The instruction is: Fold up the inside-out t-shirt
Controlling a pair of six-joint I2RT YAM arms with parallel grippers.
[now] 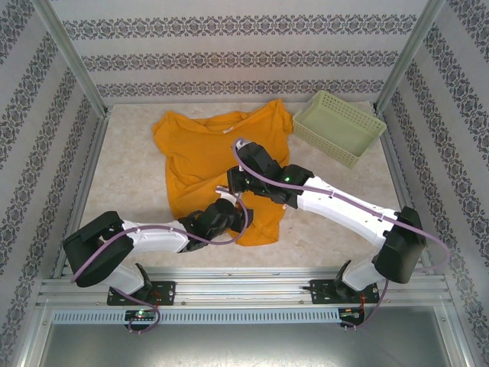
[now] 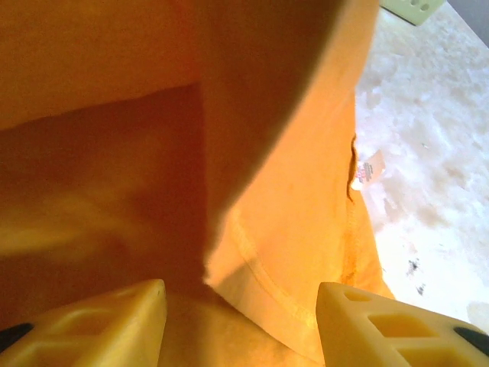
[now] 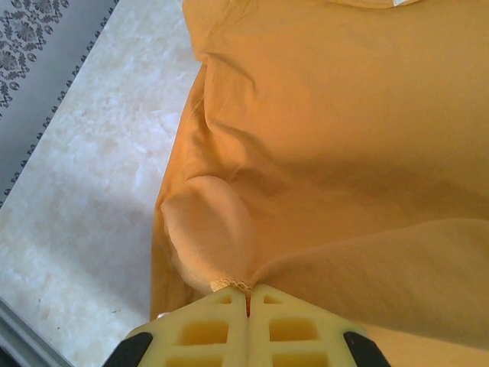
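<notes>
Inside-out t-shirt [image 1: 206, 153] lies spread on the bench [image 1: 126, 176], collar toward the far side, with the pale green basket [image 1: 336, 126] right beside its sleeve at the far right. Both arms meet over its near hem, the left end effector [image 1: 228, 216] just nearer than the right end effector [image 1: 235, 182].

From the left wrist, its yellow fingers [image 2: 114, 325] stand apart, released, with a stitched hem [image 2: 260, 275] lying between them and a small label [image 2: 368, 170] at the cloth's edge. Closing here may catch one layer or two; I cannot tell which.

From the right wrist, the fingertips [image 3: 229, 313] are clenched on a small nip of orange cloth. So thin a hold could slip under a pull, and a pull from one hold alone would likely drag and bunch the shirt.
</notes>
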